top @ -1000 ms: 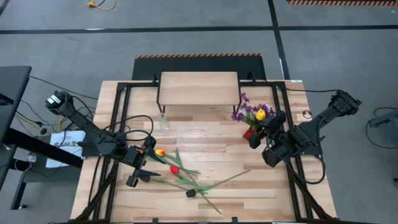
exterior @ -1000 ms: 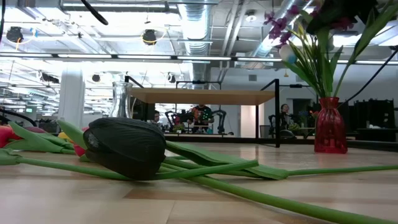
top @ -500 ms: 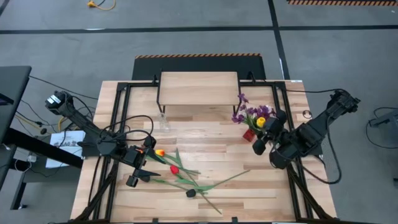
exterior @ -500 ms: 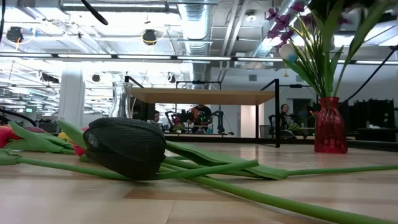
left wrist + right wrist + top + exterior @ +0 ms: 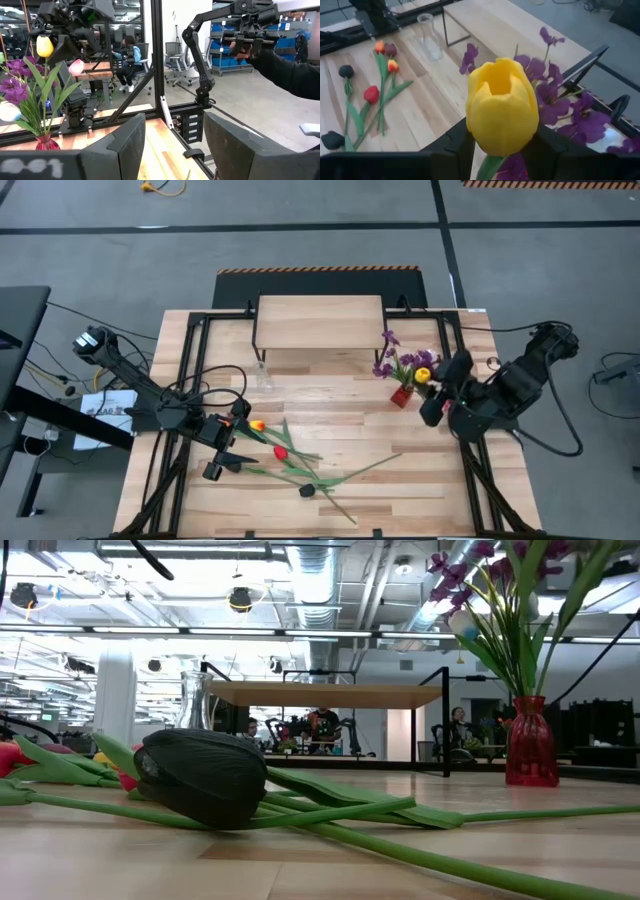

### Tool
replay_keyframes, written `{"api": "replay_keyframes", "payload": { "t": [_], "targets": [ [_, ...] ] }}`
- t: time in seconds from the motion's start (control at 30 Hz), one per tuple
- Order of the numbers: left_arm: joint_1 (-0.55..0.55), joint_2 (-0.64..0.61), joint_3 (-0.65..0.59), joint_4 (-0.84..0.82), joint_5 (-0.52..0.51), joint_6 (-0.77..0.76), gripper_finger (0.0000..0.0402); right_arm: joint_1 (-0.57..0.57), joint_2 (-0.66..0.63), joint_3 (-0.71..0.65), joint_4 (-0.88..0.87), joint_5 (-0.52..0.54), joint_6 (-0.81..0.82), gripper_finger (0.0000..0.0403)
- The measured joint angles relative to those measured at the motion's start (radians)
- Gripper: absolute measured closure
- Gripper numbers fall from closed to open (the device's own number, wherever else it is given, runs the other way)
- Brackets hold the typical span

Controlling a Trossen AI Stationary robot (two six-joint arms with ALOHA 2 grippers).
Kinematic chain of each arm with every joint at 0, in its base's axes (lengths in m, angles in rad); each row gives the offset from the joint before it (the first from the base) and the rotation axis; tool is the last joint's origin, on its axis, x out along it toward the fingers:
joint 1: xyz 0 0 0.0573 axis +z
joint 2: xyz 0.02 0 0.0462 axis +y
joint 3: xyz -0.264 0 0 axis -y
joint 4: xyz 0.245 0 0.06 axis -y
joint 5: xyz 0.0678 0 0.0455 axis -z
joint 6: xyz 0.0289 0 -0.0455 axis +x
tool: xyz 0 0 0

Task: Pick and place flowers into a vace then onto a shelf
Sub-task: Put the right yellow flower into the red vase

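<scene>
The flowers [image 5: 296, 465] are split right now. Closest to the front edge of the worktop [image 5: 340, 415] there's a loose bunch lying flat: a black tulip [image 5: 200, 778] in front, then a red tulip [image 5: 281, 452] and an orange-and-yellow one [image 5: 257, 425] behind it, stems crossing. The left claw [image 5: 228, 442] sits just beside that pile, fingers spread with nothing between them, waiting.

Further back on the right, the red vase [image 5: 400, 395] stands on the worktop with purple sprigs [image 5: 400, 362] and the yellow tulip [image 5: 502, 105] in it. What changed over the last second: the right claw [image 5: 504, 142] was tight against the vase and has backed off toward the worktop's right side. Its fingers stand spread on either side of the yellow tulip's stem, and it looks like it has let go. So that stem reads as delivered, and the next pick is probably from the loose pile.

Behind all that there's a clear glass vase [image 5: 263, 375], empty, right in front of the shelf [image 5: 320, 322], which has nothing on it yet. So the shelf step hasn't started.
</scene>
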Motion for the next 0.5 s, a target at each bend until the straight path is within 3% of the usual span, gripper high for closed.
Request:
{"api": "replay_keyframes", "payload": {
  "t": [0.5],
  "targets": [
    [0.0, 0.0, 0.0, 0.0, 0.0, -0.01, 0.0209, -0.037, 0.022, -0.085, -0.021, -0.055, 0.057, 0.0302]
  ]
}}
